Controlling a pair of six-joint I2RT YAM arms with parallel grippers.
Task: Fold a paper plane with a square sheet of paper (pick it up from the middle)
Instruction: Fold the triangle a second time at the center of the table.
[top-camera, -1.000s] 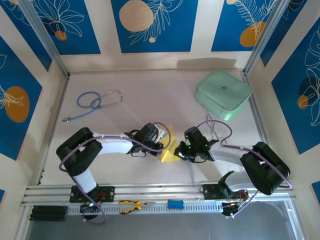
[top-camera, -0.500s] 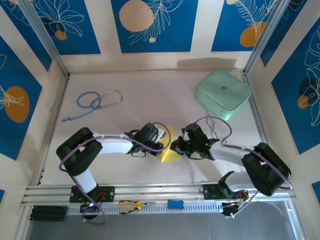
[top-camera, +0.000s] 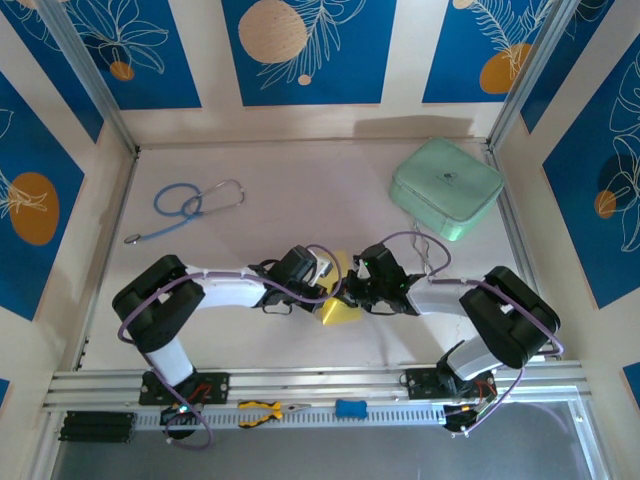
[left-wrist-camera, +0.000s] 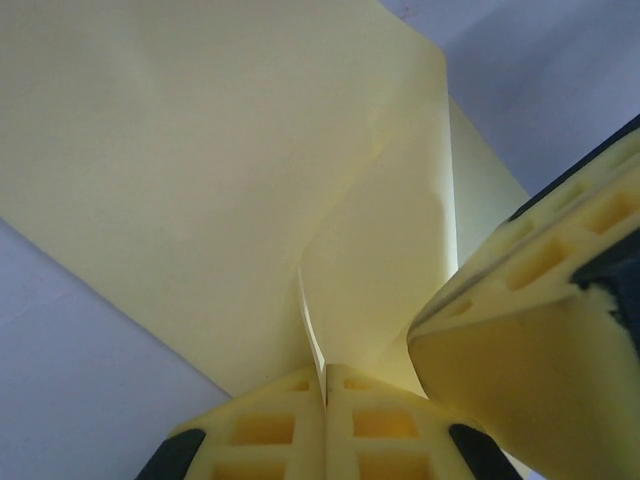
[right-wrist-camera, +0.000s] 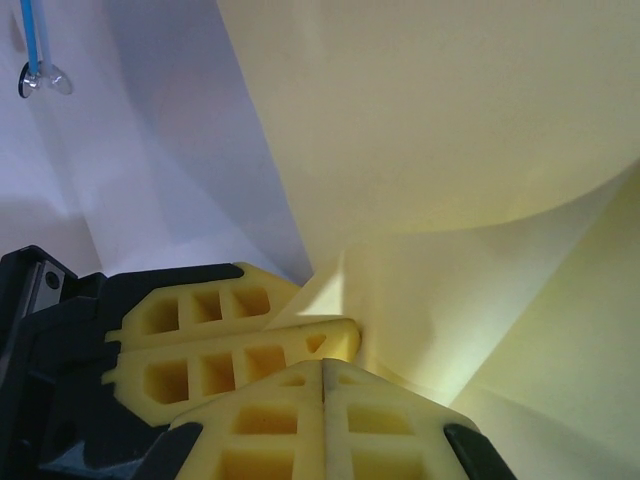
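The left hand (top-camera: 320, 298) and the right hand (top-camera: 347, 291) meet tip to tip over the near middle of the surface (top-camera: 290, 190), and the pale-yellow sheet of paper (top-camera: 338, 312) sits right between them, its loose part spreading toward the near edge just below both sets of fingertips. In the left wrist view, the left hand (left-wrist-camera: 325, 385) has its two fingers pressed flat together with a raised fold of the sheet of paper (left-wrist-camera: 200, 180) pinched in the seam; the rest of the sheet fans out ahead of it, lying on the surface. One finger of the right hand (left-wrist-camera: 520, 340) crowds in from the side, just beside that fold. In the right wrist view, the right hand (right-wrist-camera: 322, 365) is likewise clamped together on a curled edge of the sheet of paper (right-wrist-camera: 450, 120), with the left hand's fingers (right-wrist-camera: 210, 310) touching alongside. A mint-green case (top-camera: 446, 188) lies well beyond the right hand, a blue stethoscope (top-camera: 190, 205) well beyond the left hand, and yellow-handled pliers (top-camera: 262, 410) rest on the near rail.
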